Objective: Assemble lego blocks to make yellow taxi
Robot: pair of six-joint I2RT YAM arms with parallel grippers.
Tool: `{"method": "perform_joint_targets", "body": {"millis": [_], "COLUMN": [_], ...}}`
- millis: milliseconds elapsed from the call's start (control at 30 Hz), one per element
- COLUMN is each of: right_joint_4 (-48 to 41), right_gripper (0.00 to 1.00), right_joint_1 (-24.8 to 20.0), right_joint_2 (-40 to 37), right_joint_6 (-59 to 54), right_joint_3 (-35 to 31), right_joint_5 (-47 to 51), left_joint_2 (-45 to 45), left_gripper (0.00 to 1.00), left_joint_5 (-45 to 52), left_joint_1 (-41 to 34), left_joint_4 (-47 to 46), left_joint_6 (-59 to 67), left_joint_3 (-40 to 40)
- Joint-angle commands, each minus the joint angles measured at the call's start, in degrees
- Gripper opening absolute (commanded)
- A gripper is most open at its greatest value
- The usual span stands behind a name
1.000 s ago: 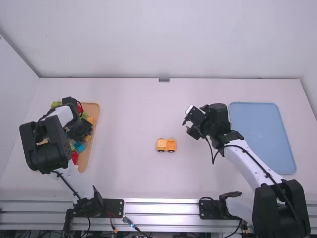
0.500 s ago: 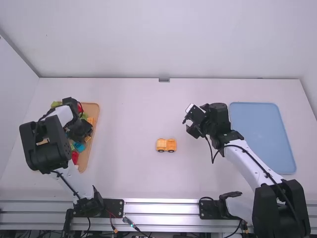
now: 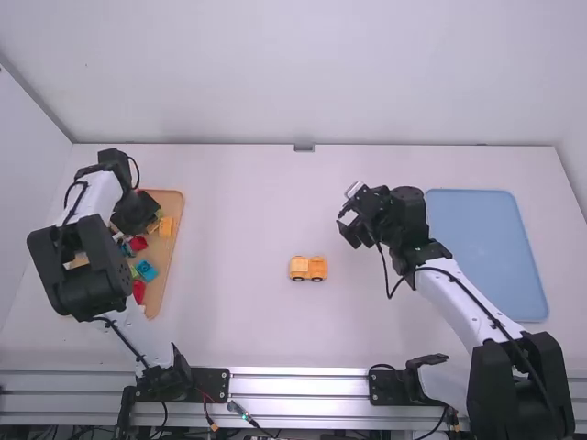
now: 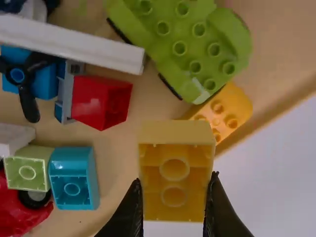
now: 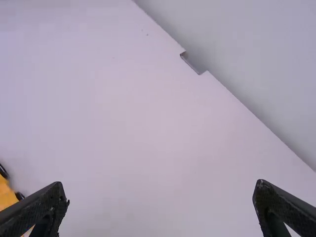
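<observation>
L grip [image 4: 175,190] closed on yellow brick [image 4: 173,132], lower ctr L wrist view; R grip [image 5: 160,187] wide open, empty. Car [image 3: 308,268] mid high view. Brick may twist if it clips green pc [image 4: 202,49].

The right pincer [image 3: 348,218] gapes wide over the pale bench [image 5: 148,123], an orange toy [image 5: 5,195] with black wheels peeking past one finger.

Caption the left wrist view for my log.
Left gripper grips a yellow-orange block above the wooden tray of mixed lego bricks.
</observation>
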Motion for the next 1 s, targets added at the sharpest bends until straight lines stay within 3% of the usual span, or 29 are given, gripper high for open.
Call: {"method": "perform_joint_targets", "body": {"millis": [0, 33, 133, 300, 400, 667, 967], "right_joint_4": [2.51, 5.35, 11.37, 19.06, 23.91, 41.22, 44.83], "right_gripper": [0.99, 0.99, 0.99, 0.99, 0.99, 0.99, 0.99], "right_joint_1": [-0.02, -0.02, -0.81, -3.5, -5.88, -7.23, -4.55], "right_joint_2": [-0.68, -0.52, 0.7, 4.7, 8.57, 20.22, 29.2], "right_joint_6": [5.07, 8.55, 16.83, 29.18, 34.86, 45.68, 47.41], "right_joint_3": [-0.15, -0.15, -0.15, -0.15, -0.15, 0.9, 10.03], "right_joint_5": [-9.33, -12.37, -13.27, -13.79, -18.93, -40.26, -63.95], "left_joint_2": [-1.46, -2.29, -4.26, -10.91, -17.31, -31.08, -28.35], "left_gripper": [0.02, 0.02, 0.02, 0.02, 0.02, 0.02, 0.02], "left_joint_5": [11.45, 20.92, 30.6, 27.45, 26.84, 43.01, 63.39], "left_joint_1": [-0.28, -0.26, -0.33, -2.43, -5.62, -19.67, -28.55], "left_joint_4": [1.2, 2.27, 3.72, 8.11, 15.78, 43.32, 55.95], "left_joint_6": [11.89, 19.41, 26.53, 24.11, 23.82, 30.36, 37.7], "left_joint_3": [1.14, 0.98, 0.48, -4.72, -11.85, -33.24, -38.45]}}
